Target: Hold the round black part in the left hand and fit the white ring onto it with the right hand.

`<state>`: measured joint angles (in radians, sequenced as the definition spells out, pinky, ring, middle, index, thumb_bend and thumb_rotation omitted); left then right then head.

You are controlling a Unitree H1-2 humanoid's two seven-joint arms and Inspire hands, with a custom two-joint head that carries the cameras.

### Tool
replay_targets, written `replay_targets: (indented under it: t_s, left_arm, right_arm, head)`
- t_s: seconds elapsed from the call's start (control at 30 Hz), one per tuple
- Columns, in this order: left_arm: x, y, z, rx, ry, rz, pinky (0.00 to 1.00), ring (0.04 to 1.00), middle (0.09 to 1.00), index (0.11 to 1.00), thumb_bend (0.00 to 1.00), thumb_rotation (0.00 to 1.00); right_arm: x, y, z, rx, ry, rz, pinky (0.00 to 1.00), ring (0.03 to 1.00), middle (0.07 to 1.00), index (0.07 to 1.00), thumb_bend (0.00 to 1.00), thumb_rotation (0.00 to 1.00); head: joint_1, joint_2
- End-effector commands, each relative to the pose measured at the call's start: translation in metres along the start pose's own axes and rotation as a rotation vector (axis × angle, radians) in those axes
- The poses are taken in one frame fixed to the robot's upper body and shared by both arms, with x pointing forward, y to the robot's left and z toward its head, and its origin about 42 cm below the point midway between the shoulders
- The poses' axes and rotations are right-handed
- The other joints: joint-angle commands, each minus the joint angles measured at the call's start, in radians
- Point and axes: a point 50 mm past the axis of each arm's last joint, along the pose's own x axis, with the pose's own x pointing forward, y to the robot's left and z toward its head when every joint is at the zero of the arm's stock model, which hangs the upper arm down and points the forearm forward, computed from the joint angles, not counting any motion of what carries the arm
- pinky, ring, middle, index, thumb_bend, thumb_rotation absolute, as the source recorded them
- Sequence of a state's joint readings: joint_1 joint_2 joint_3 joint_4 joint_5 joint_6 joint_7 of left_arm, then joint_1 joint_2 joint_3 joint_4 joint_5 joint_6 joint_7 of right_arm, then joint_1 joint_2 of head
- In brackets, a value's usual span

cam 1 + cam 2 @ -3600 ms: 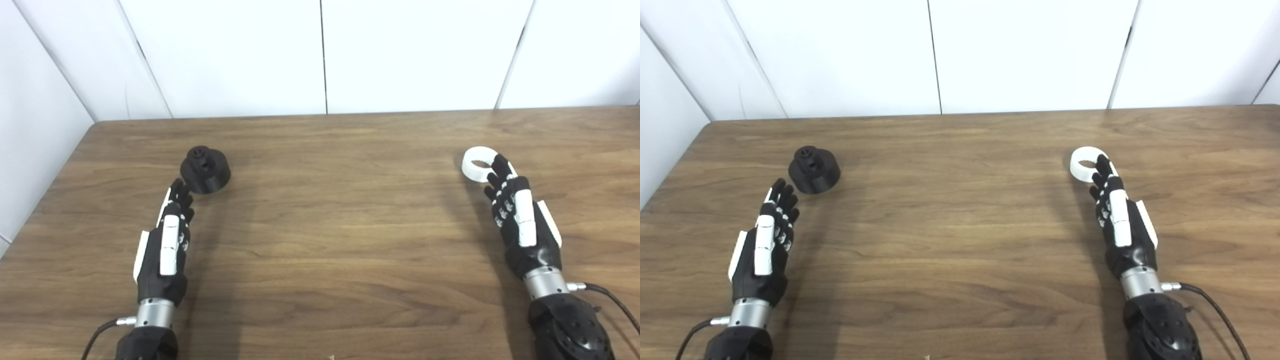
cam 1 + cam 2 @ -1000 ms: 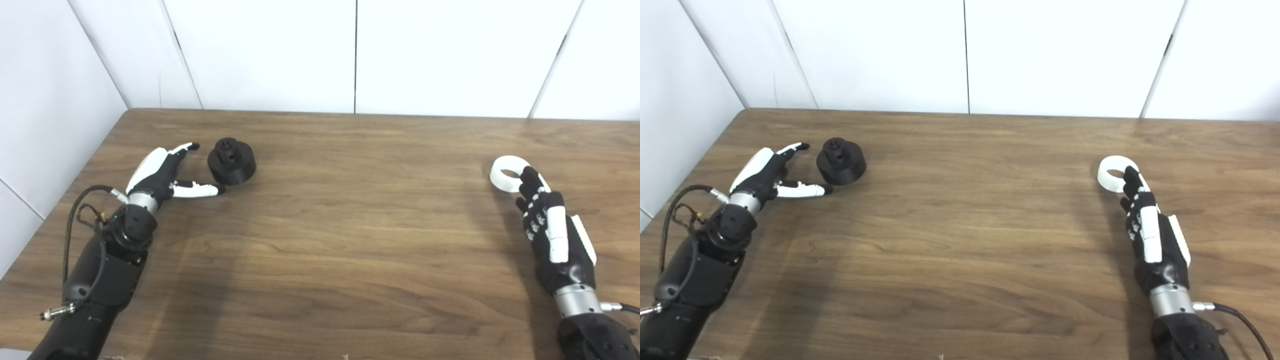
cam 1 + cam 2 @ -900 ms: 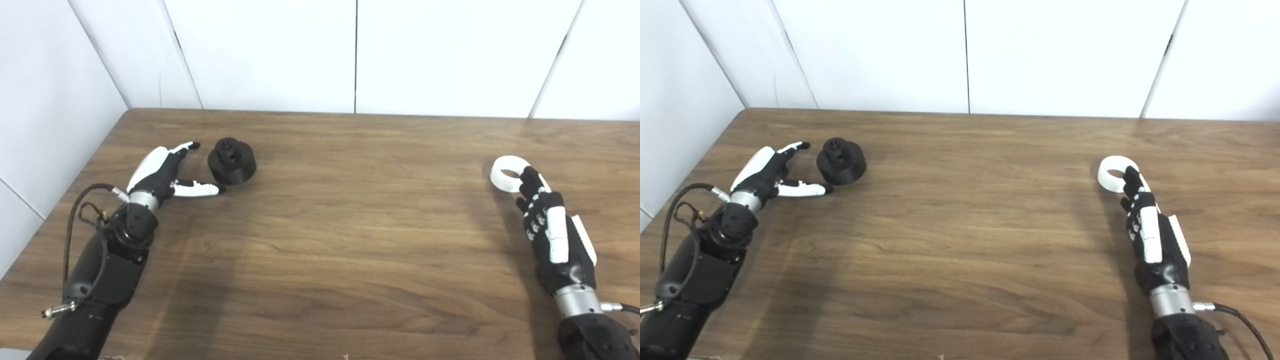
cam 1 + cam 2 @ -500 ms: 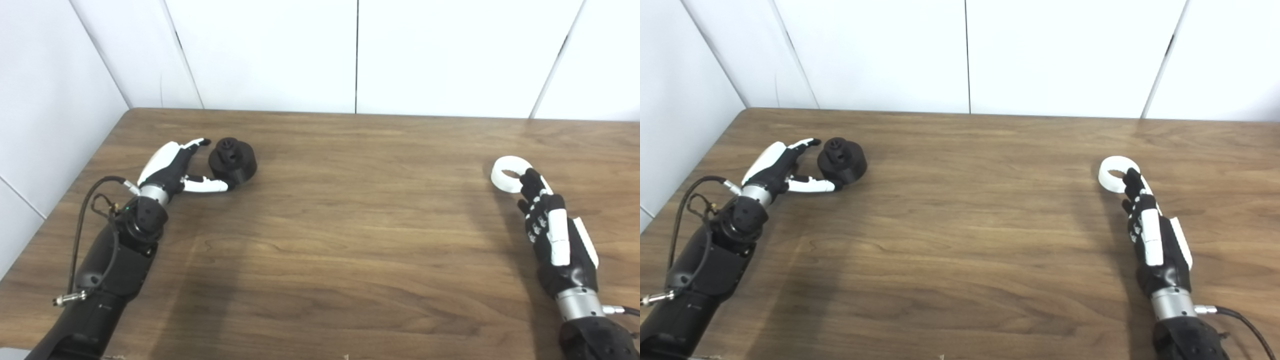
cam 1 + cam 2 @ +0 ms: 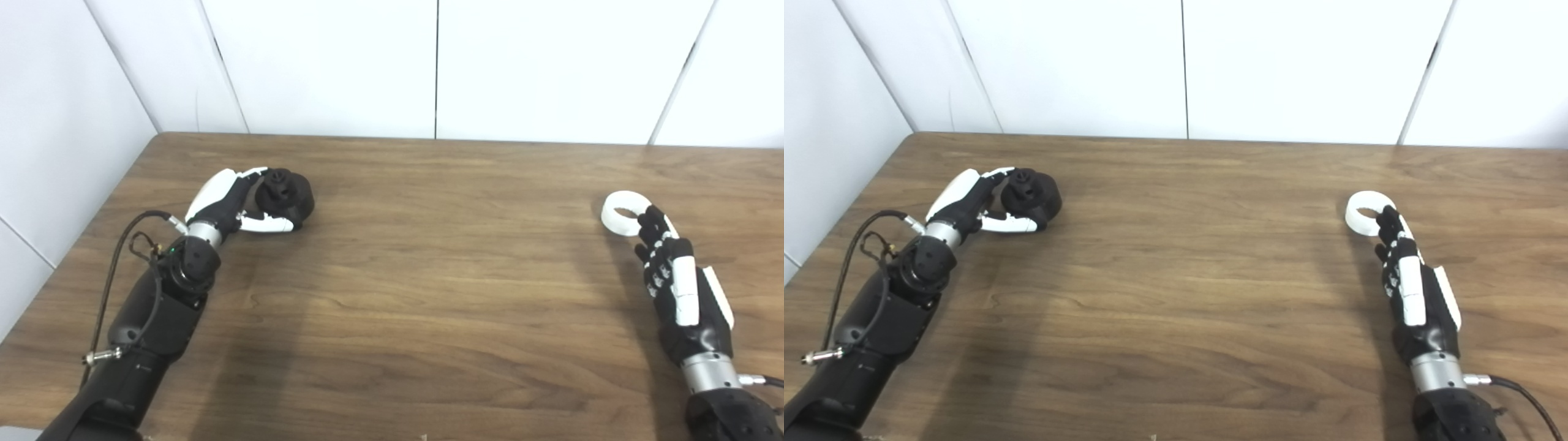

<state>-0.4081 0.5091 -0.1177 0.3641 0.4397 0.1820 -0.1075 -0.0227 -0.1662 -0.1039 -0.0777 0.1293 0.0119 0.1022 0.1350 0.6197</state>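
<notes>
Left robot hand spread, thumb and fingers flanking the black part at the desk's far left, contact unclear; right robot hand spread flat, fingertips beside the white ring lying at far right.

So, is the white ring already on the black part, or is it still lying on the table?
Still lying flat on the table. The white ring lies far right, by the right hand; the round black part is far left.

Black round part; white ring; brown wood-grain table; black-and-white robot hands; white wall.
</notes>
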Motion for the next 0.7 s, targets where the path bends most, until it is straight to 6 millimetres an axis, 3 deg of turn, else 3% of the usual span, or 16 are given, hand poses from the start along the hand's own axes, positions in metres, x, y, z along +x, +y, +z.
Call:
replay_targets:
  t_s: [0.0, 0.3, 0.67]
  left_arm:
    - [0.0099, 0.0258, 0.0181, 0.019, -0.069, 0.072, 0.90, 0.998, 0.955, 0.864, 0.96, 0.34]
    - [0.0089, 0.0232, 0.0197, 0.014, -0.067, 0.085, 0.92, 0.991, 0.934, 0.676, 0.83, 0.21]
    - [0.0067, 0.0233, 0.0163, 0.011, -0.096, 0.148, 0.88, 0.939, 0.888, 0.587, 0.81, 0.14]
  right_arm:
    - [-0.0087, -0.0015, -0.0056, 0.004, -0.005, -0.011, 1.00, 1.000, 0.966, 0.975, 0.67, 1.00]
    - [-0.0084, -0.0025, -0.0055, 0.005, -0.007, -0.003, 1.00, 1.000, 0.966, 0.983, 0.68, 1.00]
    - [-0.0051, -0.0016, -0.0049, 0.004, -0.011, 0.017, 1.00, 1.000, 0.963, 0.992, 0.68, 1.00]
  head:
    - [0.000, 0.000]
    - [0.005, 0.004]
    - [0.007, 0.005]
